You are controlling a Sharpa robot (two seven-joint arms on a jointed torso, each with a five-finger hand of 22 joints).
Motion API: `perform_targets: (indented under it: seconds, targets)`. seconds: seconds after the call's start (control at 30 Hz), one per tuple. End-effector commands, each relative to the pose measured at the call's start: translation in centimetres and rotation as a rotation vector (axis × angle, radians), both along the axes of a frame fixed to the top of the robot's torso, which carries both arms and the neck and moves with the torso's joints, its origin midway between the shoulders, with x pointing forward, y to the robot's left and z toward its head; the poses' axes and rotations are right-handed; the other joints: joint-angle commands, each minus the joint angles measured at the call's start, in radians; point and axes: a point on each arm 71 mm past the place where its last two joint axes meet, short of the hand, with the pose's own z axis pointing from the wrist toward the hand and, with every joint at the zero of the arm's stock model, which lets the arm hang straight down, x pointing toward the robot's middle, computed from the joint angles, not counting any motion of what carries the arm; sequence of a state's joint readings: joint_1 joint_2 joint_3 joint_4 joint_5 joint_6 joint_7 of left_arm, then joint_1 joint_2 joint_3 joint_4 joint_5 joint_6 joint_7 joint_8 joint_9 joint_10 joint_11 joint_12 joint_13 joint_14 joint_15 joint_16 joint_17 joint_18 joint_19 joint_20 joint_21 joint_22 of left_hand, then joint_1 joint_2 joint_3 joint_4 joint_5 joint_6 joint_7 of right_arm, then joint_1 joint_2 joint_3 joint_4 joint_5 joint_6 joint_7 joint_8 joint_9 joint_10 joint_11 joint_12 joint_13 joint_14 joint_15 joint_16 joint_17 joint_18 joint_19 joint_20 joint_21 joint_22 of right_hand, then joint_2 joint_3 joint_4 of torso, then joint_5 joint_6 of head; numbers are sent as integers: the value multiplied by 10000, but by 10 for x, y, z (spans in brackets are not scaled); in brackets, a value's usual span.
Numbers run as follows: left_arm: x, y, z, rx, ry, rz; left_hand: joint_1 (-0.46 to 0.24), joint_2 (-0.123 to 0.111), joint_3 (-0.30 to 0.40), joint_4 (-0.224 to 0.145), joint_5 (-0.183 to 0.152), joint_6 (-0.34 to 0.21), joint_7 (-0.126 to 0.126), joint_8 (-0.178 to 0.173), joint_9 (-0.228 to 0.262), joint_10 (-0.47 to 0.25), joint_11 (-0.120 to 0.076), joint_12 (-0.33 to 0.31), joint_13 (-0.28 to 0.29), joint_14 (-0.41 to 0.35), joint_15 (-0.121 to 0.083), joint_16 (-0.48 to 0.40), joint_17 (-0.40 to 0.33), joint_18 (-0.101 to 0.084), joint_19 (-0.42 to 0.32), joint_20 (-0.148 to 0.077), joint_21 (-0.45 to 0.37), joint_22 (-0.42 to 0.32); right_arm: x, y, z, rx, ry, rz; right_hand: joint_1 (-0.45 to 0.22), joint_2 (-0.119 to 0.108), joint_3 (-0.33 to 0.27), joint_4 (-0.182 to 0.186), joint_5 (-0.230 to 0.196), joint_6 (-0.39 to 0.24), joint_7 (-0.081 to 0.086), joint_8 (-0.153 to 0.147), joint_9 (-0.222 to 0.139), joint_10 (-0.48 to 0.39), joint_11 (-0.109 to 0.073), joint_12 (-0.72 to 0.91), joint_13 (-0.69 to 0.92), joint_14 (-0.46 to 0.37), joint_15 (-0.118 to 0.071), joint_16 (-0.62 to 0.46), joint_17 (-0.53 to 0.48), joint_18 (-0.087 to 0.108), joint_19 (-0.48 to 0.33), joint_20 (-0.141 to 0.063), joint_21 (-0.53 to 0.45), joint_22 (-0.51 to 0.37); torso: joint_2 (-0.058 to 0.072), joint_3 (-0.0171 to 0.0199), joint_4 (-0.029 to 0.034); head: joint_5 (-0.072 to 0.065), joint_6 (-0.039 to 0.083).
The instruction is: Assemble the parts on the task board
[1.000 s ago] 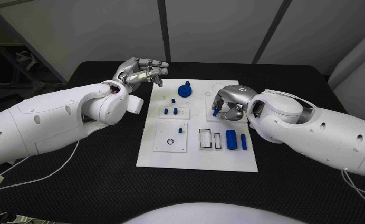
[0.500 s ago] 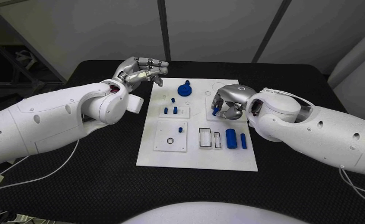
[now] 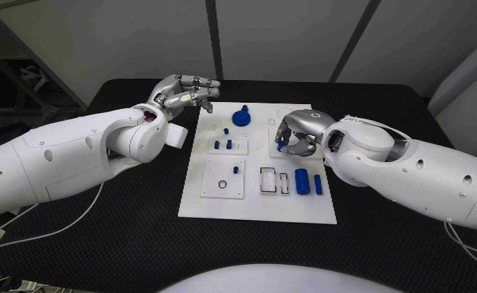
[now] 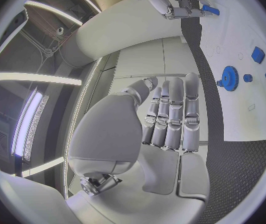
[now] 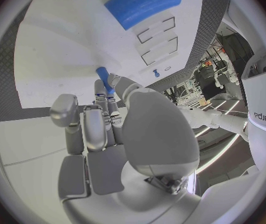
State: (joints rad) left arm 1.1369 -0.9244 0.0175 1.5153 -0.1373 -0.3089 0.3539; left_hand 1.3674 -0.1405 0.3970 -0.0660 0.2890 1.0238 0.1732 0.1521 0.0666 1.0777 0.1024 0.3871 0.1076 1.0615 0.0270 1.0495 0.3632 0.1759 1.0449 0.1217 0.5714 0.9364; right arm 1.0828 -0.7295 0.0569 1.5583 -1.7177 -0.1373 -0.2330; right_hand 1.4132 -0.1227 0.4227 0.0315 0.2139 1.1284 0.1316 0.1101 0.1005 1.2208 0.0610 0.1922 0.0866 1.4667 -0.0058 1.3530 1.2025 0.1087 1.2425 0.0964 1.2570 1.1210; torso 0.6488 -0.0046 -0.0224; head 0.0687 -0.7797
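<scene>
From the head view, the right hand (image 3: 298, 134) is pinching a small blue peg (image 3: 282, 145) over the task board (image 3: 260, 200), while the left hand (image 3: 185, 94) is hanging empty, fingers loosely curled, off the far-left corner. Right wrist view: the peg (image 5: 103, 79) is pointing boardward.

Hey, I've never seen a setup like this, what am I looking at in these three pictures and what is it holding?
This is a two-armed robot with silver hands at a black table. One picture looks down from its head; the two round ones come from cameras at each wrist. On the table lies a white task board with small blue parts, including a gear-like piece. The right hand pinches a small blue peg over the board. The left hand hangs beside the board, fingers curled, holding nothing.
</scene>
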Motion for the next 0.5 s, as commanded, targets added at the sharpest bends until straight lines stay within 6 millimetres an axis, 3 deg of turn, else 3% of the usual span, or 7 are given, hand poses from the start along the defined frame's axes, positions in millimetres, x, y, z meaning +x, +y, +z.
perform_targets:
  seconds: [0.03,0.3,0.5]
  targets:
    - [0,-1,1,-54,-20,-85,29,38,-69,-13,-16,-58,21,-48,-2,-57,-7,58,17,-84,2,-39,-11,46,-62,24,-38,-16,-2,1,8,579,-462,-2,-51,151,18,59,-52,76,0,72,30,80,-6,48,17,411,-90,79,28,-36,96,9,59,22,-7,3,4,-2,17]
    - [1,0,0,-41,-10,-60,29,38,-69,-13,-16,-58,21,-48,-2,-57,-7,58,17,-84,2,-39,-11,46,-62,24,-38,-16,-14,-1,17,1185,-385,21,-64,157,8,70,-63,89,-4,75,34,88,-9,44,19,414,-94,89,40,-41,111,4,74,42,-8,-3,-4,13,55]
    - [1,-1,0,-43,-4,-70,29,44,-72,-12,-16,-59,21,-47,-1,-62,-7,65,18,-85,2,-39,-13,47,-63,25,-40,-16,-26,11,30,1815,-311,363,-70,159,4,75,-67,91,-5,75,35,89,-10,40,20,414,-95,89,38,-41,113,2,75,43,9,-1,4,18,67]
